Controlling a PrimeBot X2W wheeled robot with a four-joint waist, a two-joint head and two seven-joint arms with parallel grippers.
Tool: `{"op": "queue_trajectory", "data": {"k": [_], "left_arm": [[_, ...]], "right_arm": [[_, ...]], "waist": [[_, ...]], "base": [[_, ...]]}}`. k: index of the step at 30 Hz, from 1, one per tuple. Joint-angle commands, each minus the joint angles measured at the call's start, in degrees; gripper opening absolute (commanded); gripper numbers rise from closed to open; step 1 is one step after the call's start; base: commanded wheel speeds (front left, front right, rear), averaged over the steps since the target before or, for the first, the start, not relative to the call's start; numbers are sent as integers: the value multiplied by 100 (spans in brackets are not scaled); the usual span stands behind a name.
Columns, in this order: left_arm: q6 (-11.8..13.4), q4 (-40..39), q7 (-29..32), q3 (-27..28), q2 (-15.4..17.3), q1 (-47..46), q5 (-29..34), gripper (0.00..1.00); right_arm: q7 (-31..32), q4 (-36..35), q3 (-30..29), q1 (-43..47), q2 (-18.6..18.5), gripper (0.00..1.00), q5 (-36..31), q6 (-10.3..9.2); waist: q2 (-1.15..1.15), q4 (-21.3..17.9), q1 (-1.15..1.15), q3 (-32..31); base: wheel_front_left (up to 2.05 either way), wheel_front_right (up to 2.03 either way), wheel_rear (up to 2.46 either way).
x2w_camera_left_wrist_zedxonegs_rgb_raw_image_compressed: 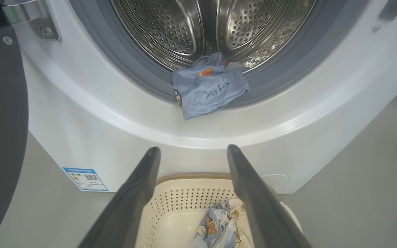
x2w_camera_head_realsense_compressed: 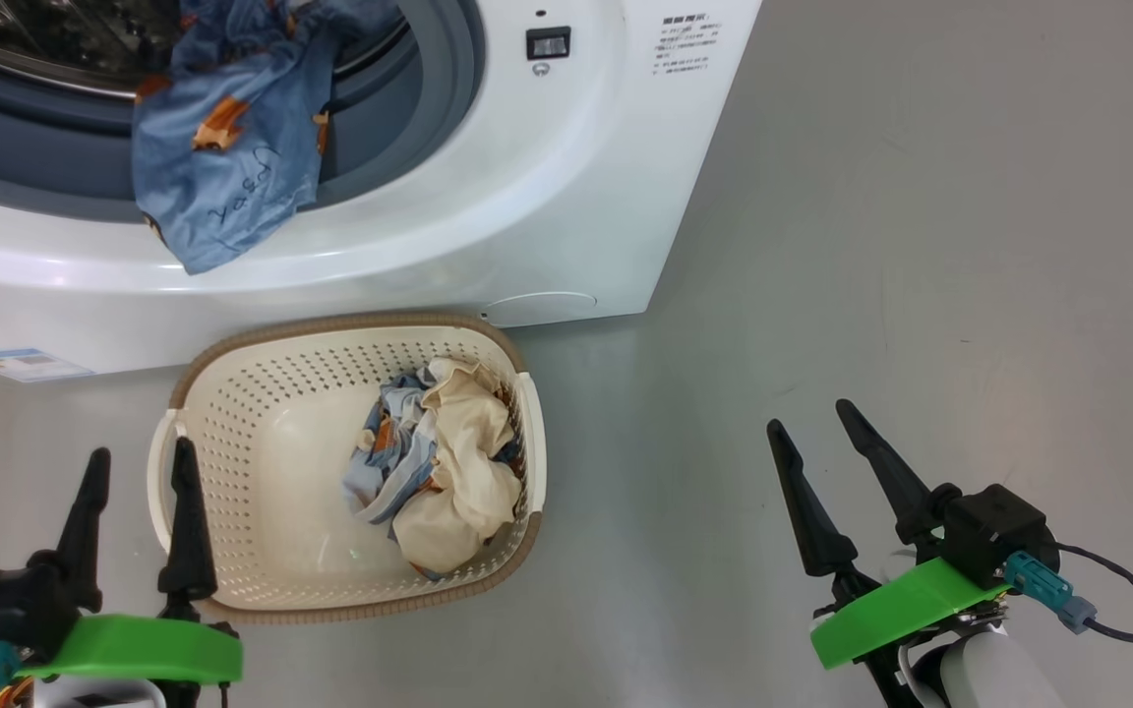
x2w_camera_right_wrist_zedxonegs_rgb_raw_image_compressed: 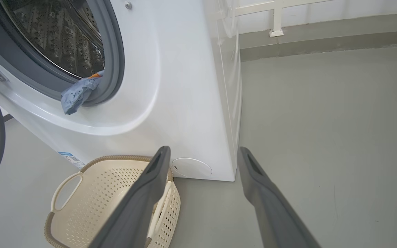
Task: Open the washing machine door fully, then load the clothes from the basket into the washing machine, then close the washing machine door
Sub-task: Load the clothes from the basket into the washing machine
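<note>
Clothes [x2w_camera_head_realsense_compressed: 439,462]: crumpled heap, cream-yellow piece over a light blue orange-print one, at the right end of the basket [x2w_camera_head_realsense_compressed: 330,329] before the washing machine [x2w_camera_head_realsense_compressed: 576,197]. Another blue printed garment [x2w_camera_head_realsense_compressed: 222,167] hangs half out over the rubber ring [x2w_camera_head_realsense_compressed: 439,88]. Judged light, limp, not slippery; pinch a raised top fold. Left gripper [x2w_camera_head_realsense_compressed: 140,448] beside basket's left end, right gripper [x2w_camera_head_realsense_compressed: 807,414] well apart; both jaws spread, empty.
</note>
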Motion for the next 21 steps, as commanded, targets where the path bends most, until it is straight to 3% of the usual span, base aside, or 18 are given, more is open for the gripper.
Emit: {"op": "queue_trajectory", "data": {"k": [1,21], "left_arm": [[54,-107,-19,149,106,23,87,100],[178,299,43,-61,266,43,289,100]], "right_arm": [[-27,-117,130,86,12,100,-9,9],[-27,-113,116,115,19,100,-38,9]], "waist": [[0,-4,0,0],[0,-38,0,-7]], "base": [[0,0,0],[0,0,0]]}}
